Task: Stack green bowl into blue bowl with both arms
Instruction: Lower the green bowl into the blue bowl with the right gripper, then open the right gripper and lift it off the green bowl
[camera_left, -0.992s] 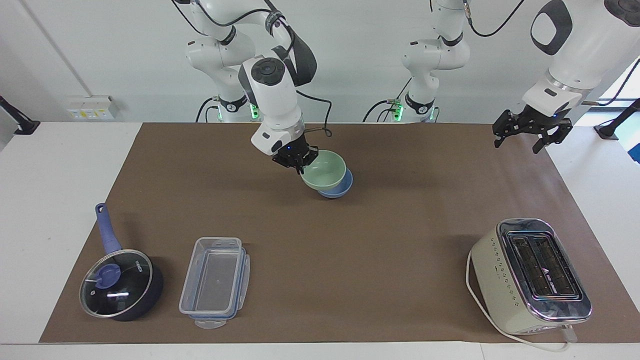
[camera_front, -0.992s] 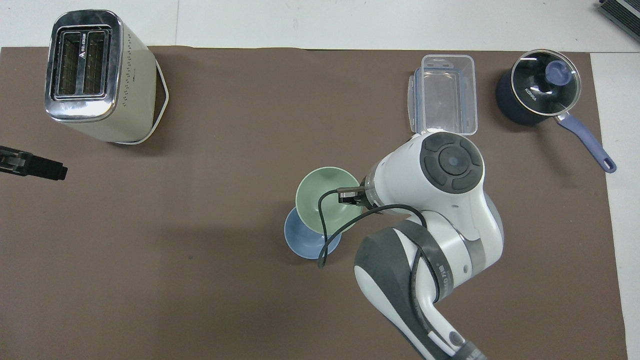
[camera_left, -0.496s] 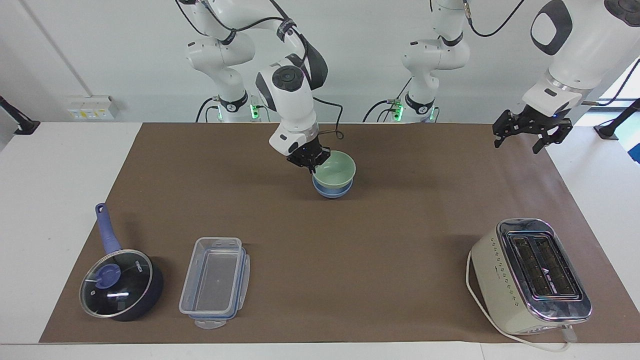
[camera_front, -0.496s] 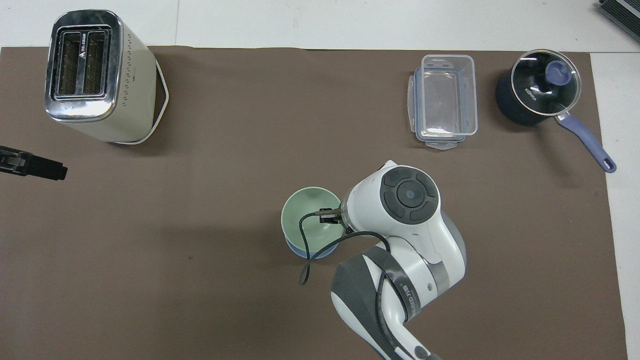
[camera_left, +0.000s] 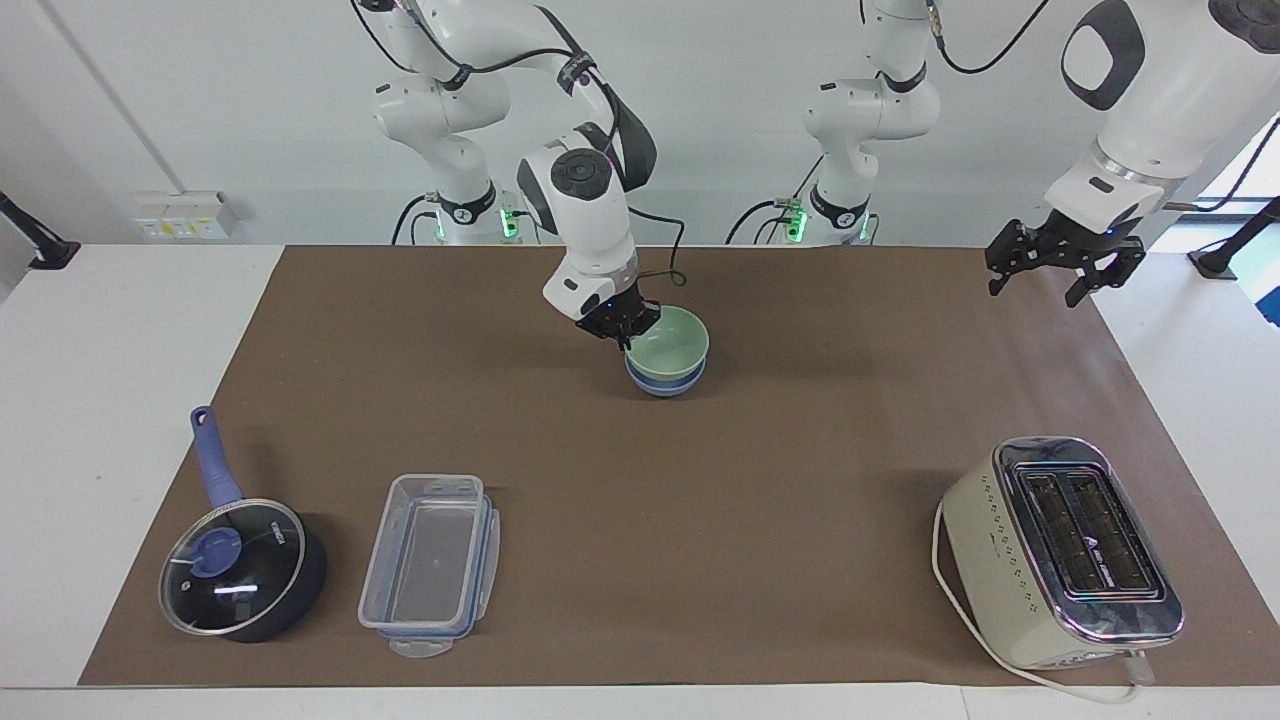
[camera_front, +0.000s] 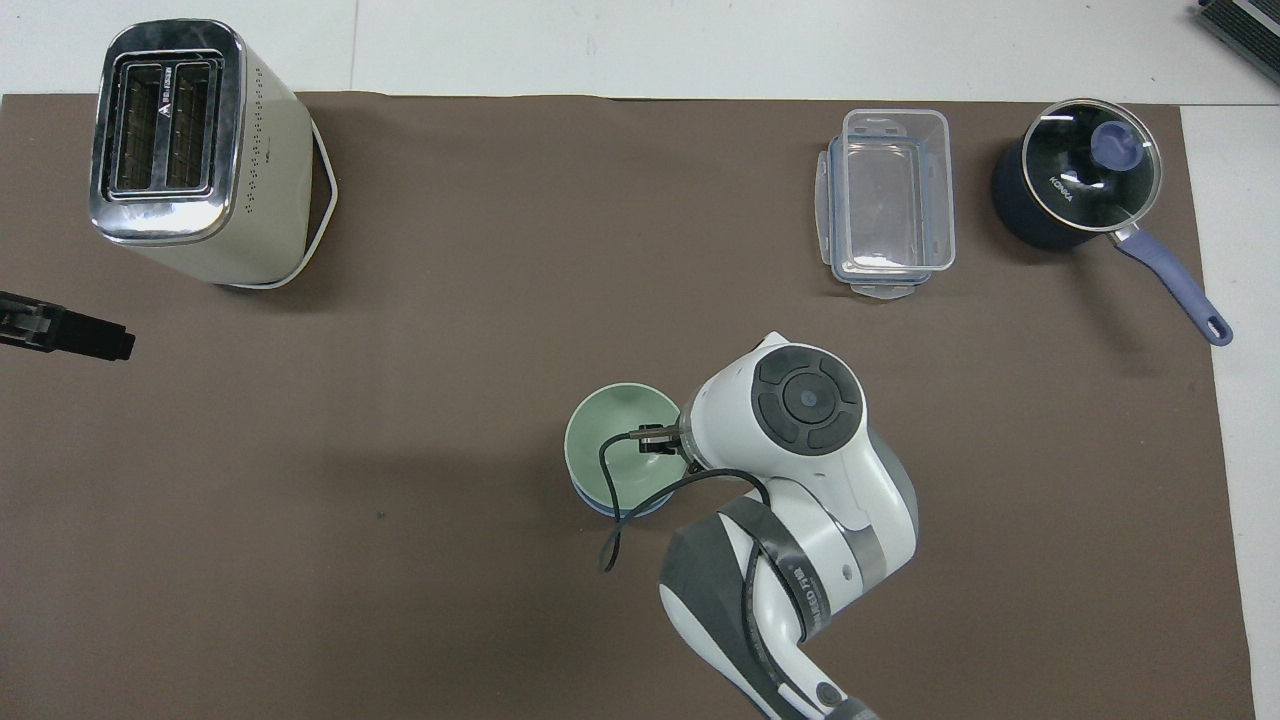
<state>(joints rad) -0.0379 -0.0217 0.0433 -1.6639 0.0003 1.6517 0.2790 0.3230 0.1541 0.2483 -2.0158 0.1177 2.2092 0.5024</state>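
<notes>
Green bowl (camera_left: 668, 342) hides blue bowl (camera_left: 665, 383) (rim only); right pincer (camera_left: 622, 329) pinching green rim; left pincer (camera_left: 1062, 260) spread.

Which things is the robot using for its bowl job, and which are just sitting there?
Job: green bowl nested in blue bowl; right gripper shut on its rim.

Lying about: saucepan, plastic container, toaster. Left gripper waits open.
</notes>
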